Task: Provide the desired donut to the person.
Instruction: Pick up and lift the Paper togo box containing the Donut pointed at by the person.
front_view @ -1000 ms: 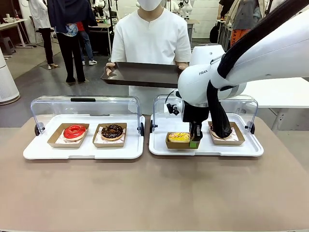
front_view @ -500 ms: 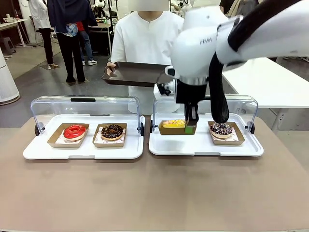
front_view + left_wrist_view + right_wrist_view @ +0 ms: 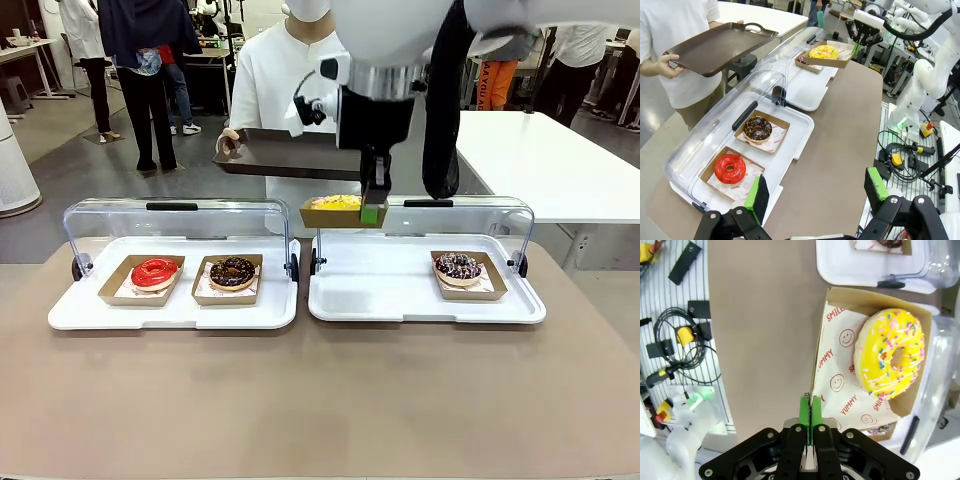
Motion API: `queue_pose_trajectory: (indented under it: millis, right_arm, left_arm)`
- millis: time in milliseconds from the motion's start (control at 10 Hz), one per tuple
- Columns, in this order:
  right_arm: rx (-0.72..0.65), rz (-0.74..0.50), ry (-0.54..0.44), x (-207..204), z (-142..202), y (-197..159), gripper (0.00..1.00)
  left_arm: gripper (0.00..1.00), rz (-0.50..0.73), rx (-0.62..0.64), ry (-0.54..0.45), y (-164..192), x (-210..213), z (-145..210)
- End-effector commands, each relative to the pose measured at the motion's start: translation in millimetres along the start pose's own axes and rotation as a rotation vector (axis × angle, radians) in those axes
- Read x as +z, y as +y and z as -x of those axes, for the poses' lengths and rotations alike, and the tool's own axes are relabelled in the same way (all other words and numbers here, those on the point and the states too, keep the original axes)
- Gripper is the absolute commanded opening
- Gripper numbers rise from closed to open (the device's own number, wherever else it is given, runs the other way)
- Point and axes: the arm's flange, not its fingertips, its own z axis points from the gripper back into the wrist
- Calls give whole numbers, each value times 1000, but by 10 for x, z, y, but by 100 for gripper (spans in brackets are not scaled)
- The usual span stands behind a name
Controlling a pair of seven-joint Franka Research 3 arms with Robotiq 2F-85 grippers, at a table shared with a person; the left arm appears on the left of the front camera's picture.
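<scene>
Brown serving tray (image 3: 280, 155) held by person (image 3: 300, 80) at 12 o'clock; clear lid (image 3: 480, 215) near hanging cardboard box (image 3: 335, 217). Right pincer (image 3: 373, 212) pinches box wall, yellow donut (image 3: 336, 202) inside, above right white tray (image 3: 400, 295). That tray: sprinkled chocolate donut (image 3: 459, 265) at 3 o'clock. Left white tray (image 3: 170, 312): red donut (image 3: 154, 271), chocolate donut (image 3: 232, 271). Left pincer (image 3: 815, 192) spread.

Bright even indoor light, wide-angle edge distortion

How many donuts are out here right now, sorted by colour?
Red donut: 1
Yellow sprinkled donut, in the cardboard tray held up in the air: 1
Chocolate donuts: 2
Total: 4
</scene>
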Motion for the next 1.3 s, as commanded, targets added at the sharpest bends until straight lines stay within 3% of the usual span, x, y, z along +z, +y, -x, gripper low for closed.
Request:
queue_pose_trajectory:
  millis: [0,200,300,1200]
  right_arm:
    - [-22,37,44,78,-66,19,0]
    - [-21,48,58,-98,97,-7,0]
    - [1,12,-8,99,-49,19,0]
    - [1,12,-8,99,-49,19,0]
  left_arm:
    - [100,7,-10,-16,-2,9,-11]
    - [100,7,-10,-16,-2,9,-11]
    - [100,7,-10,-16,-2,9,-11]
    - [100,7,-10,-16,-2,9,-11]
